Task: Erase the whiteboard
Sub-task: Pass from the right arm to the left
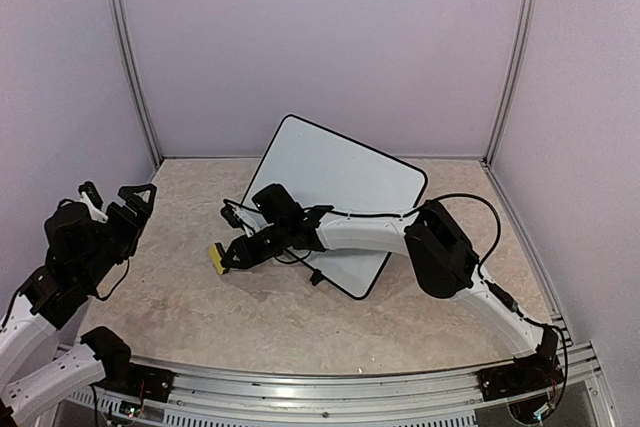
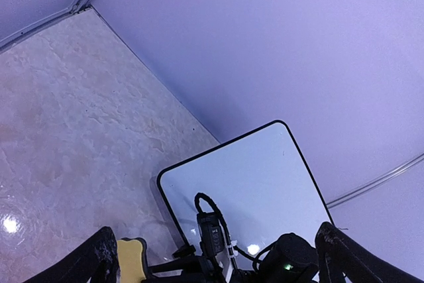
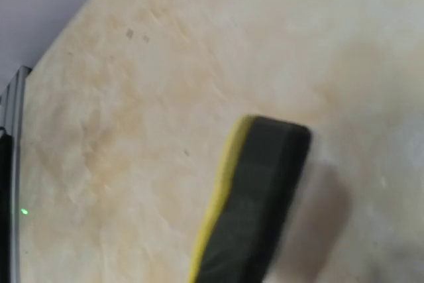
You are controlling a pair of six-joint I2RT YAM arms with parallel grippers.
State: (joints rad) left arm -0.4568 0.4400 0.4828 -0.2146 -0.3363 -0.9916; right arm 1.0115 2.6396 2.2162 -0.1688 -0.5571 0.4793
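Grips the eraser point(image 1: 216, 258) in the right gripper point(image 1: 232, 255), jaws closed on it as far as the top view tells. Shows no fingers in the right wrist view, only the yellow-backed dark block point(image 3: 255, 203), blurred, above the table point(image 1: 180, 297). Reaches across the board point(image 1: 340, 182) with the forearm, carrying the eraser just off the board's 9 o'clock edge, over the table.

Finds the board tilted up mid-table, turned askew, its face white and apparently free of writing in the top and left wrist point(image 2: 258, 177) views. Holds the left gripper point(image 1: 115, 197) off at 9 o'clock, well apart from the board, fingers spread wide with nothing between them.

Looks thin, light and stiff, with a glossy face, so probably prone to skidding on the smooth table under a sideways wipe. Calls for no lifting. Better pinned at the frame, at the 9 o'clock edge or a near corner, by pressing down with the free left gripper, never on the face. Needs only moderate pressure from the soft eraser. Carries little risk of breakage, more of sliding.
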